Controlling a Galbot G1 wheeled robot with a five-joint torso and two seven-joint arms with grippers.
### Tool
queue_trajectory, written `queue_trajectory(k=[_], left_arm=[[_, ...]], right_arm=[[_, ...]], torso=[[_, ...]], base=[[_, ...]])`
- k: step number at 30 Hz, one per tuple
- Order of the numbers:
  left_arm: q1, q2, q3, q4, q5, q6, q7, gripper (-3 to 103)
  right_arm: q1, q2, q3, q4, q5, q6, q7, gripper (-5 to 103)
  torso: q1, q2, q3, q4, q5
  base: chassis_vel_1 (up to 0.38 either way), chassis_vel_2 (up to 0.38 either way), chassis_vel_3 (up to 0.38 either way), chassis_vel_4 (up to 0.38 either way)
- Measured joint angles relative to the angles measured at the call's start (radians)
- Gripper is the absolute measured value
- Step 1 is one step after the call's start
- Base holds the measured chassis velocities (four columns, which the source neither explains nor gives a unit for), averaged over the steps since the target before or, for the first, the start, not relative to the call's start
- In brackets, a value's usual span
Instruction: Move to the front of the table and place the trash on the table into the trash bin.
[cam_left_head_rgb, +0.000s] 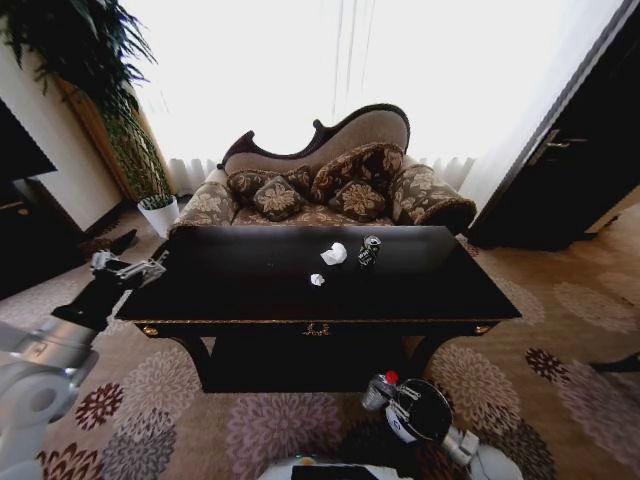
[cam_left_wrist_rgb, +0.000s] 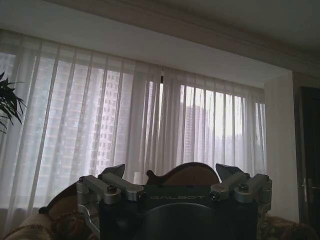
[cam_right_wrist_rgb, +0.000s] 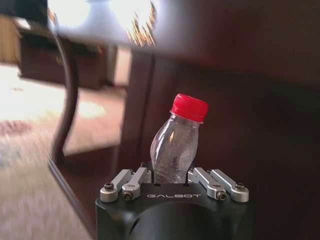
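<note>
Desk (cam_left_head_rgb: 250, 300): paper balls (cam_left_head_rgb: 334, 254) and can (cam_left_head_rgb: 368, 250) lie mid-top. Our right gripper (cam_right_wrist_rgb: 170, 176), low before the desk, fingers clamped on a bottle (cam_right_wrist_rgb: 175, 142), likely for binning. Left gripper (cam_left_wrist_rgb: 171, 176) beside desk's left end, fingers apart.

Surface (cam_left_head_rgb: 250, 285) is lying mostly bare: broad open room at left, right and along the near edge. Obstacles are clustering at centre-back: paper ball (cam_left_head_rgb: 334, 254), small scrap (cam_left_head_rgb: 317, 280), dark can (cam_left_head_rgb: 368, 250), close together. Sofa (cam_left_head_rgb: 330, 185) is closing off the far side. Right gripper (cam_left_head_rgb: 383, 392) is sitting low before the lower shelf (cam_left_head_rgb: 300, 365).
</note>
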Motion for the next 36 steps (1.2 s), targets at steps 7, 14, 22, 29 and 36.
queue_trajectory(k=[7,14,22,29,36], left_arm=[[0.024,0.003,-0.040,-0.015,-0.021,0.005,-0.005,100],[0.051,0.004,-0.062,-0.028,-0.024,0.008,-0.006,100],[0.071,0.010,-0.085,-0.034,-0.034,0.009,-0.006,100],[0.076,0.016,-0.077,-0.031,-0.034,0.009,-0.006,100],[0.074,0.022,-0.063,-0.027,-0.036,0.009,-0.005,100]], right_arm=[[0.127,-0.063,-0.009,-0.268,-0.043,-0.019,0.082,27],[0.242,-0.076,-0.014,-0.426,-0.091,-0.032,0.158,27],[0.313,-0.085,-0.013,-0.551,-0.157,-0.058,0.275,27],[0.323,-0.070,-0.016,-0.592,-0.150,-0.096,0.346,27],[0.323,-0.067,-0.011,-0.606,-0.140,-0.103,0.331,27]], torso=[[0.000,0.000,0.000,-0.0001,-0.0003],[0.000,0.000,0.000,0.0000,-0.0001],[0.000,0.000,0.000,-0.0001,-0.0004],[0.000,0.000,0.000,-0.0002,-0.0003],[0.000,0.000,0.000,-0.0002,-0.0003]], base=[[0.000,0.000,0.000,0.000],[0.000,0.000,0.000,0.000],[0.000,0.000,0.000,0.000],[0.000,0.000,0.000,0.000],[0.000,0.000,0.000,0.000]])
